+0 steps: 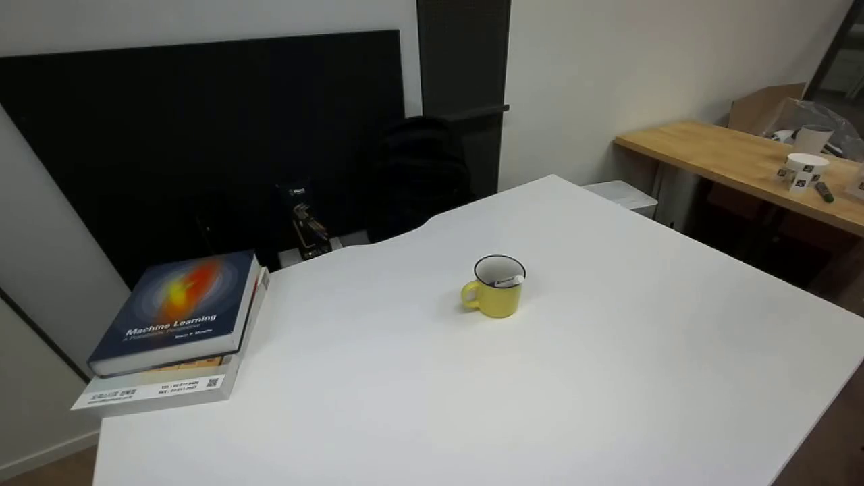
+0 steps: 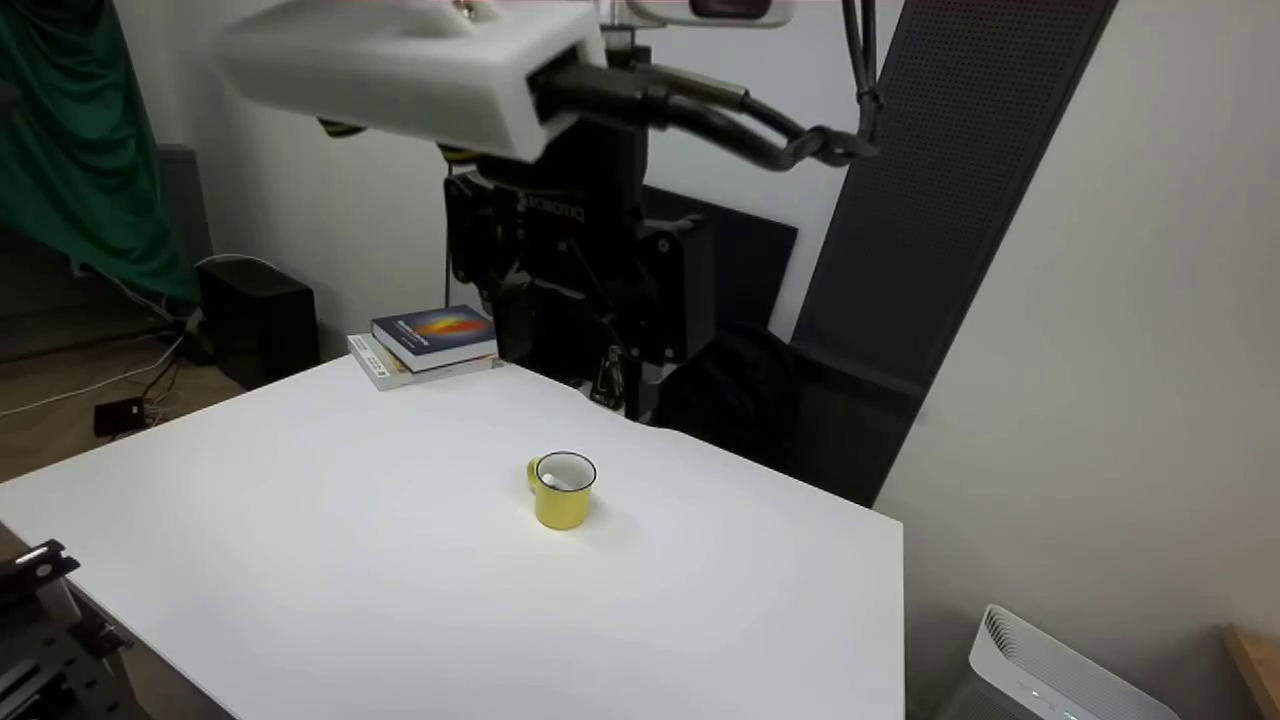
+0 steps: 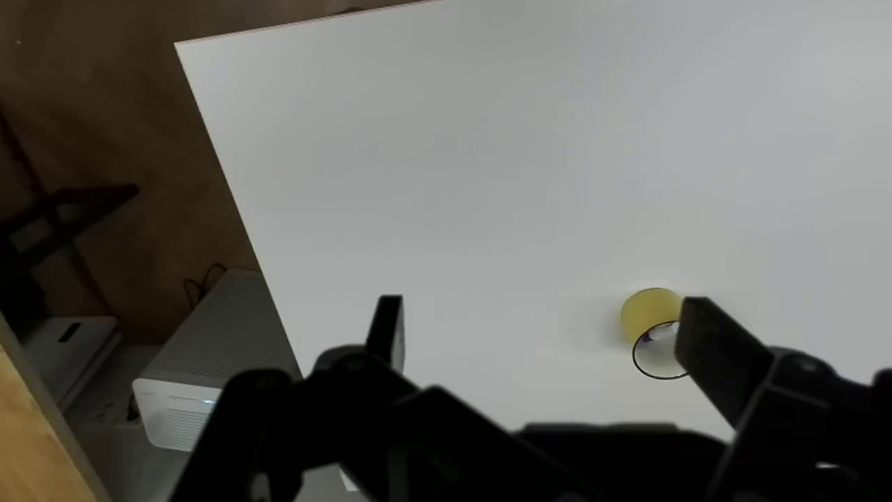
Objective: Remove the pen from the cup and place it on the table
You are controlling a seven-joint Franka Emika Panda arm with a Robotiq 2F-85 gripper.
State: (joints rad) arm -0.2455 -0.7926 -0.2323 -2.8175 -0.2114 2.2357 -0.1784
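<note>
The pen [image 1: 511, 281] leans in the cup [image 1: 498, 304], well below the empty hand [image 3: 543, 328], 2 fingers [image 3: 718, 359] spread wide.

A blue book [image 1: 177, 314] is lying on a pale slab [image 1: 152, 397] (book or carton, unclear).
A green curtain [image 2: 80, 170] is hanging near a black box [image 2: 262, 325]; on a wooden desk [image 1: 715, 148], a dark marker [image 1: 824, 192] is lying beside a white container [image 1: 805, 171].
</note>
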